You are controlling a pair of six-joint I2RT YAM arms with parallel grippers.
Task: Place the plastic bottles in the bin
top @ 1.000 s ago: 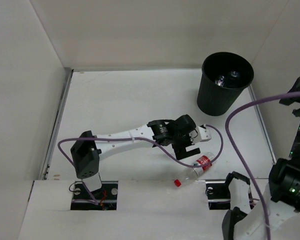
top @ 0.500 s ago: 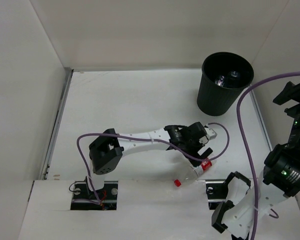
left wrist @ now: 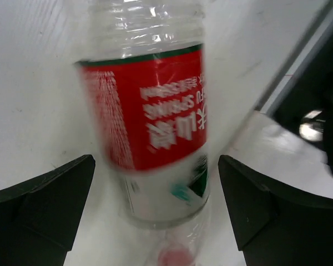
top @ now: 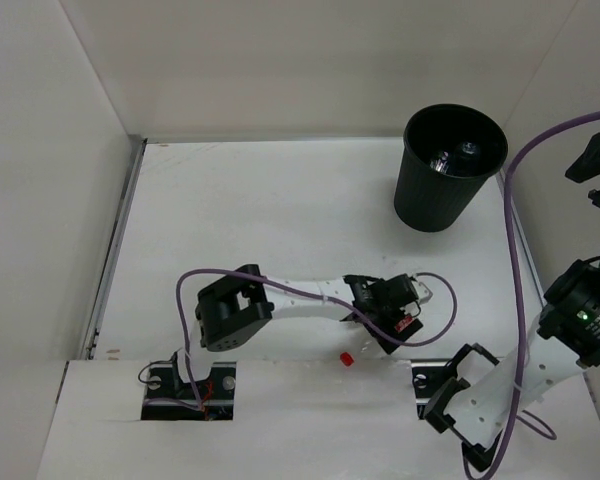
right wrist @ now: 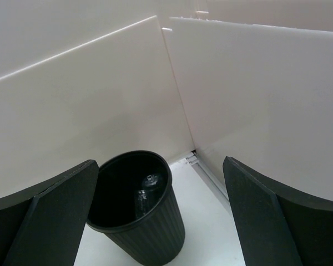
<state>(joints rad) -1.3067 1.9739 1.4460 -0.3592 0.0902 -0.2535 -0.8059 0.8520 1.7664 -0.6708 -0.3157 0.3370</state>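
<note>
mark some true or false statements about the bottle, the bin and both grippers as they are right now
1. The red-label bottle sits between the open fingers of the left gripper. True.
2. The bin lies tipped on its side. False: it stands upright, mouth up.
3. The right gripper is shut on a bottle. False: it is open with nothing between its fingers, and its camera looks toward the bin.
4. Clear plastic shows inside the bin. True.
5. The red-label bottle has a blue cap. False: the cap is red.
</note>
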